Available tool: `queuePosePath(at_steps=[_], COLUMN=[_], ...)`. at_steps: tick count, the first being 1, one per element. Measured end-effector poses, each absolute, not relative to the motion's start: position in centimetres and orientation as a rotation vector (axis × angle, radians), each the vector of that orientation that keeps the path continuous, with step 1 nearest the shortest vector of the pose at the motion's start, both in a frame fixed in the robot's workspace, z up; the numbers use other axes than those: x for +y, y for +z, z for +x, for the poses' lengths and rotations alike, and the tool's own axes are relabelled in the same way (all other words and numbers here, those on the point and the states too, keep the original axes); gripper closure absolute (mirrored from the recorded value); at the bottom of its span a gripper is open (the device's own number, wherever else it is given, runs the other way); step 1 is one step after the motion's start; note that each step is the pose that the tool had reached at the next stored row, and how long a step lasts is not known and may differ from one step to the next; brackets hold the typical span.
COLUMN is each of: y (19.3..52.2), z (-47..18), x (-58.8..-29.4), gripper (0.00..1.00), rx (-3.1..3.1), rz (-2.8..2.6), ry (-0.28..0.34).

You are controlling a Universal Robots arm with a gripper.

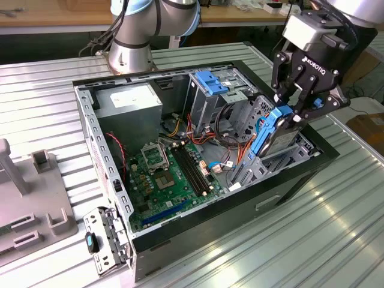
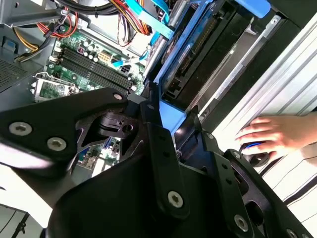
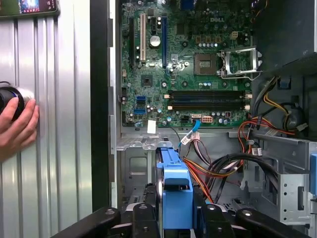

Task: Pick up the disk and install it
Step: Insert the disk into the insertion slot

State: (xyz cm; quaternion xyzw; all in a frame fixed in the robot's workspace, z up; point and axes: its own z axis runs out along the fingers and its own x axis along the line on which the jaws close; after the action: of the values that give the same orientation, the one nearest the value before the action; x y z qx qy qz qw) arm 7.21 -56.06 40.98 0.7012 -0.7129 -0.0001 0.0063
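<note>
– Blue plastic is what is pinched: the fingers (image 2: 158, 144) of the gripper (image 1: 294, 111) are closed narrowly on the carrier edge of the disk (image 1: 271, 129). How should it be seated?

– The disk is held on edge and appears partly lowered into the computer case (image 1: 240, 210), above the drive bay (image 1: 282, 159) at the case's end wall. It should be kept parallel to the bay's rails and lowered straight; any tilt would likely jam the carrier.

– What is to be watched inside the case?

– The orange and red cables (image 3: 218, 168) lie just beside the disk, between it and the motherboard (image 3: 188, 64). They should be kept out of the slot.

– And what is found outside the case?

– The case is carried by a ribbed metal table (image 1: 336, 240). A person's hand (image 3: 17, 126) is rested on a dark knob (image 3: 7, 99) near the case's side wall, and a wooden bench (image 1: 54, 12) is seen behind the case.
</note>
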Motion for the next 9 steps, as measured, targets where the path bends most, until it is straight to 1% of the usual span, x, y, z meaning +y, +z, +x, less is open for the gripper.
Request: queuePosePath(at_steps=[2,9], y=[41.0,38.4], z=[7.2,7.2], x=[-56.1,-56.1], gripper=[0.64,0.64], rx=[-2.231,-2.231], rz=[2.194,2.194], ry=[0.0,0.0])
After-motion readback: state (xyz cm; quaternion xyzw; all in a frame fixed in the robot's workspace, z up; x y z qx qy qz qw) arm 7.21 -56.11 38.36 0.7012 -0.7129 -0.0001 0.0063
